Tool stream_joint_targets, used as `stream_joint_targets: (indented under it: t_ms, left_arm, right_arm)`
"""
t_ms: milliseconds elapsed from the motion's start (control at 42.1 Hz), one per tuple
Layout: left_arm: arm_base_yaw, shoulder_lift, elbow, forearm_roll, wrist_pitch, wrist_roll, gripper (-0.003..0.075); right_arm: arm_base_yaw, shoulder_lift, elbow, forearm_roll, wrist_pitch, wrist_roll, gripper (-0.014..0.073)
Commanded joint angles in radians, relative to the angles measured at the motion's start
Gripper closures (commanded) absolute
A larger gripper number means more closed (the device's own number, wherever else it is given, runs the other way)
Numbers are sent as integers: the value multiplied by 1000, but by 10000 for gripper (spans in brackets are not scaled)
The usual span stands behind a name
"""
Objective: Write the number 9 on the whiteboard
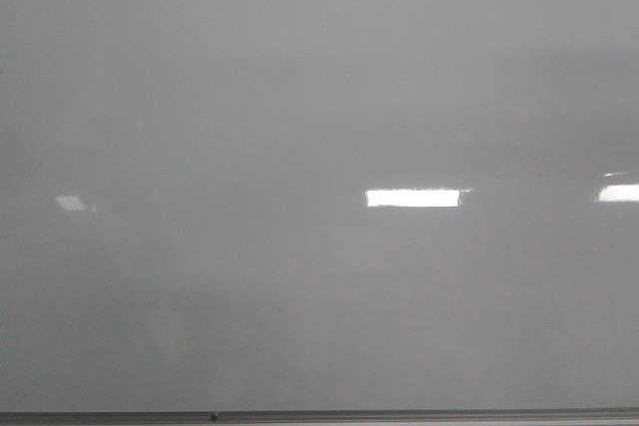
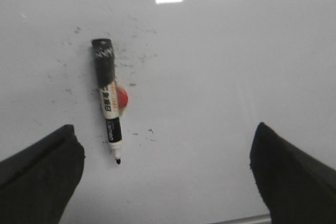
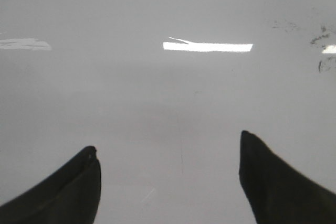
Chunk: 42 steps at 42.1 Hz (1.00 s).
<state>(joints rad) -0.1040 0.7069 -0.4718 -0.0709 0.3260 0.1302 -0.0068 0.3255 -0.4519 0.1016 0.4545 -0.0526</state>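
The whiteboard (image 1: 319, 97) fills the front view, glossy pale grey with bright light reflections. No number 9 shows on it in any view. A black-and-white marker (image 2: 108, 100) lies on the board in the left wrist view, uncapped, its black tip toward the fingers, beside a small red object (image 2: 121, 98). My left gripper (image 2: 164, 140) is open and empty, a little short of the marker, which lies nearer its left finger (image 2: 44, 169). My right gripper (image 3: 168, 148) is open and empty over bare board. Neither gripper shows in the front view.
The board's thin grey metal edge (image 1: 319, 414) runs along the bottom of the front view and shows in the left wrist view (image 2: 247, 219). Faint black smudges lie round the marker (image 2: 142, 59) and at the far side of the right wrist view (image 3: 320, 40).
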Motion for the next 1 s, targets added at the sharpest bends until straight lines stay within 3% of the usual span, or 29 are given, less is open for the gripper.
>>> stream_joint_targets:
  t_ms: [0, 261, 522, 902, 974]
  left_arm:
    - [12, 136, -53, -6, -74, -24, 102]
    - [132, 420, -51, -6, -264, -34, 102]
    - [145, 677, -51, -6, -605, -34, 102]
    - [145, 834, -51, -4, -733, -34, 104]
    - [145, 849, -51, 0, -754, -34, 143]
  right_arm:
    - [0, 14, -37, 4, -79, -5, 25]
    - [0, 14, -37, 4, -77, -5, 25]
    - [0, 14, -37, 4, -72, -5, 25]
    - [0, 14, -37, 4, -72, -5, 25]
    - [0, 14, -37, 4, -72, -5, 25]
